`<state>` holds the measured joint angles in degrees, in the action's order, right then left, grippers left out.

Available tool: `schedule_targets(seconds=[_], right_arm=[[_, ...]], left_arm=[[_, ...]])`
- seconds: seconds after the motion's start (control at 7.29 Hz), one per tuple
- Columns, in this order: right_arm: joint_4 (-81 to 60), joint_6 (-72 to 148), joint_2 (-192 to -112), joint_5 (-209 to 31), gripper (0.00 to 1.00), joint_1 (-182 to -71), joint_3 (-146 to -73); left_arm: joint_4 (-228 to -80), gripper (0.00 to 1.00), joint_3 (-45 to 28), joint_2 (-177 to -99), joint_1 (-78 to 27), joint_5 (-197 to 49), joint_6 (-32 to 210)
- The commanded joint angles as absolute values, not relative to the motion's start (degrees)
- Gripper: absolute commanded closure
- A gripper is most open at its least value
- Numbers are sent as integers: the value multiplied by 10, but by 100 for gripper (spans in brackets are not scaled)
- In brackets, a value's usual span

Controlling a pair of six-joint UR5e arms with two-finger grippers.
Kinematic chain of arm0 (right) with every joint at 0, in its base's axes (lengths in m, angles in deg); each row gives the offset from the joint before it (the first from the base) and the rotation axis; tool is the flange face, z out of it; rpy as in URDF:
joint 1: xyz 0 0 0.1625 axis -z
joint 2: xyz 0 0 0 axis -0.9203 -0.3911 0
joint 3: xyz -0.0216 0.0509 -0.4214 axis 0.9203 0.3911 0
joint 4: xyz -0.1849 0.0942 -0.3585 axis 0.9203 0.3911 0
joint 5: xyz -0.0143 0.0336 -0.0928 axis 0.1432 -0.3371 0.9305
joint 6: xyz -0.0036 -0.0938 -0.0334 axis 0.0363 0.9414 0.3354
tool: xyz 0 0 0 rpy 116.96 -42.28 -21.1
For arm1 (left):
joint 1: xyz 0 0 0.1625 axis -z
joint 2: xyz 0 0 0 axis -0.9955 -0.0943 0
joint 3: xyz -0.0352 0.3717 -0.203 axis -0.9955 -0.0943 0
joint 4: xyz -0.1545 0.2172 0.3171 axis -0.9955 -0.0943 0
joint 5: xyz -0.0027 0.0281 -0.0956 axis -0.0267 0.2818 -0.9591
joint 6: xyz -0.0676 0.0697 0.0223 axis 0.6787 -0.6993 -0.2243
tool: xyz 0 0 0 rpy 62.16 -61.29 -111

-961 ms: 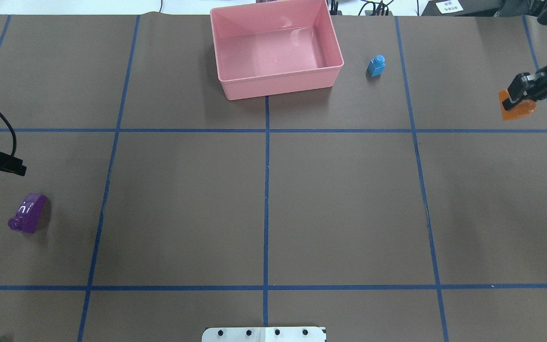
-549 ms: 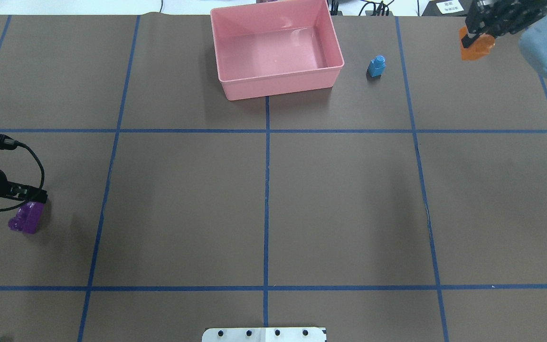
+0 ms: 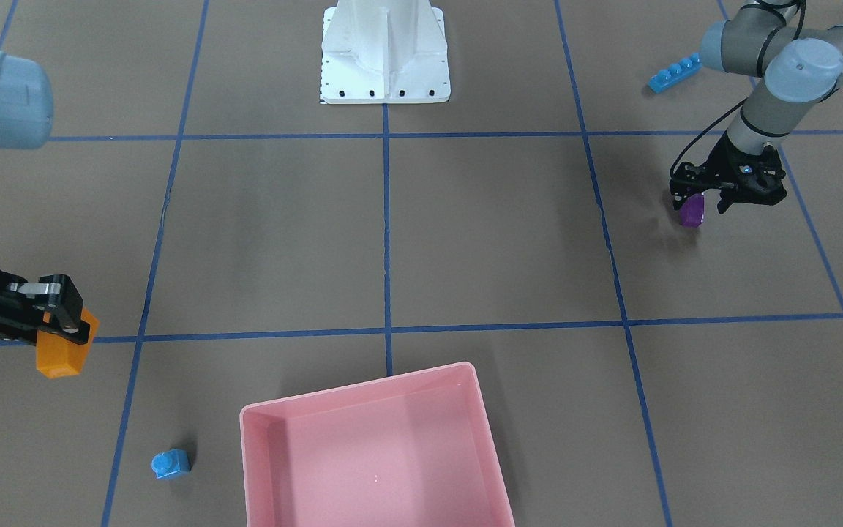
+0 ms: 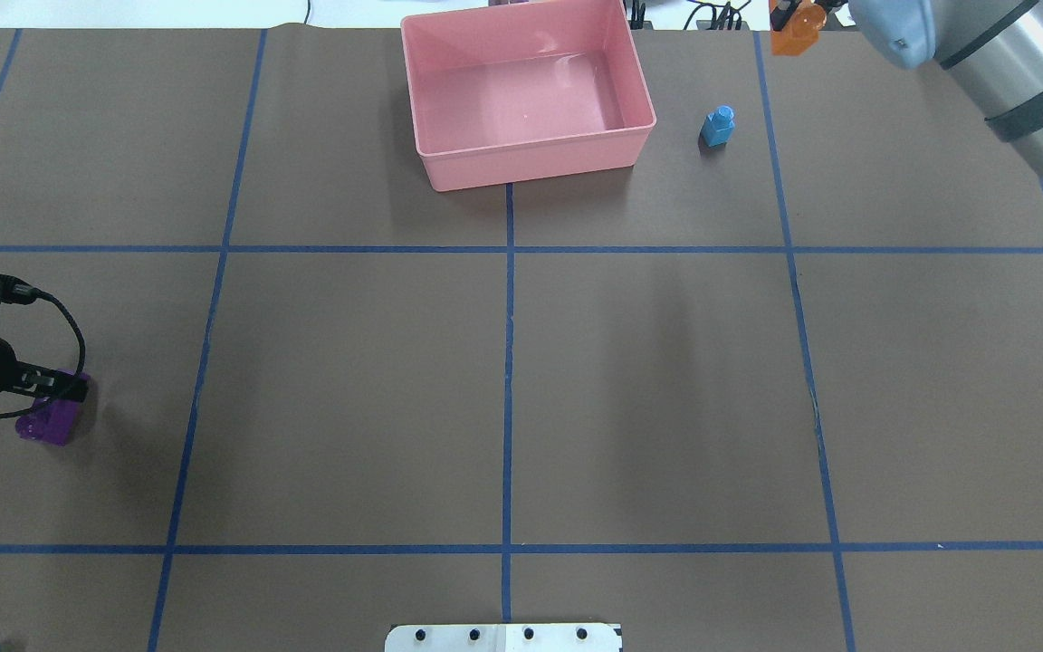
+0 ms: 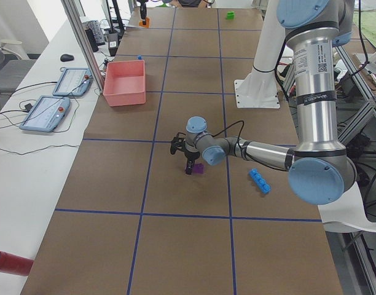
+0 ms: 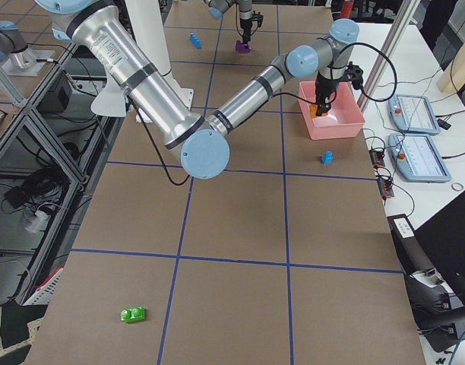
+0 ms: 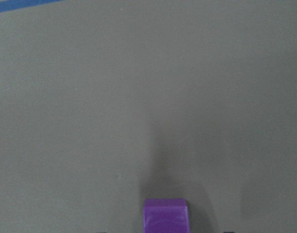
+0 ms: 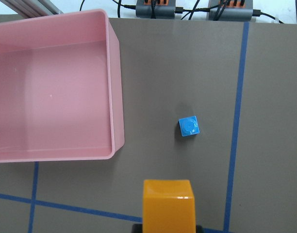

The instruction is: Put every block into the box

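Note:
My right gripper point(image 3: 61, 329) is shut on the orange sloped brick point(image 3: 63, 356) and holds it above the table, to the right of the pink box point(image 4: 531, 165). The brick also shows in the right wrist view point(image 8: 168, 204), near the small light-blue cube point(image 8: 189, 126) and the box point(image 8: 117, 97). My left gripper point(image 3: 700, 204) is open and low, with its fingers either side of the purple sloped brick point(image 3: 691, 212), which lies on the table point(image 7: 165, 216). The long light-blue bar point(image 3: 674, 73) lies towards the table's near edge, on the left.
The white robot base point(image 3: 385, 51) stands at the table's near middle edge. A green brick point(image 6: 131, 314) lies far off at the table's right end. Tablets point(image 5: 56, 114) and cables lie beyond the table's far edge.
My right gripper has carried the orange brick away from the robot and leftwards, to level with the box. My left gripper has come down over the purple brick.

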<state>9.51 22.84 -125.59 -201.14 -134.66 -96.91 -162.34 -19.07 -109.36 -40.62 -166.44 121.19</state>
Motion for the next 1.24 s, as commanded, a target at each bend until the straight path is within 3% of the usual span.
schedule_targets(seconds=[0.0, 0.14, 0.69, 0.82, 0.96, 1.1], right_arm=[[53, 211, -1214, -1995, 100, -1329, -911], [15, 197, -1189, -1968, 100, -1315, -878], [-166, 130, -1099, -1861, 100, -1245, -699], [-218, 105, -1079, -1823, 100, -1222, -652], [-269, 75, -1070, -1795, 100, -1203, -617], [-287, 54, -1063, -1792, 2, -1202, -607]], left_arm=[[-1623, 56, -189, -1085, -420, -1669, 1212], [-1623, 100, -195, -1079, -420, -1670, 1213], [-1574, 100, -285, -1067, -356, -1810, 1221], [-1510, 100, -320, -1085, -330, -1827, 1221], [-1417, 100, -339, -1160, -302, -1831, 1221], [-1305, 100, -348, -1253, -291, -1830, 1221]])
